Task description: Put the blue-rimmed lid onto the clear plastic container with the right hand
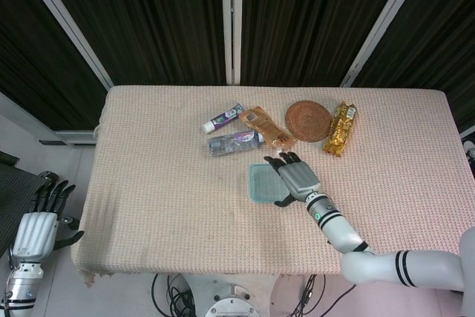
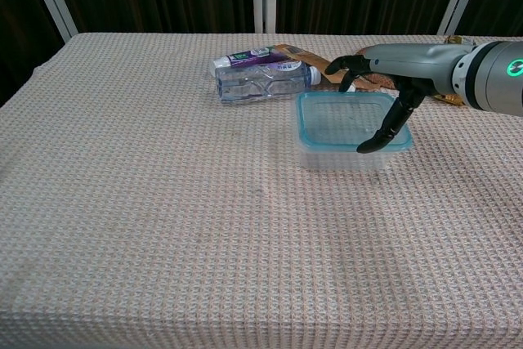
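The blue-rimmed lid (image 2: 339, 120) lies flat on top of the clear plastic container (image 2: 335, 157), right of the table's middle; in the head view the lid (image 1: 260, 183) shows as a pale blue square. My right hand (image 2: 391, 71) reaches over its right side, with the thumb tip on the near rim and the other fingers curled at the far rim, holding the lid between them. In the head view the right hand (image 1: 295, 174) covers the lid's right edge. My left hand (image 1: 37, 222) hangs off the table at the lower left, fingers apart and holding nothing.
Behind the container lie a clear water bottle (image 2: 261, 81) and a purple tube (image 2: 245, 59). An orange packet (image 1: 266, 125), a round woven coaster (image 1: 309, 120) and a gold packet (image 1: 341, 129) sit further back and right.
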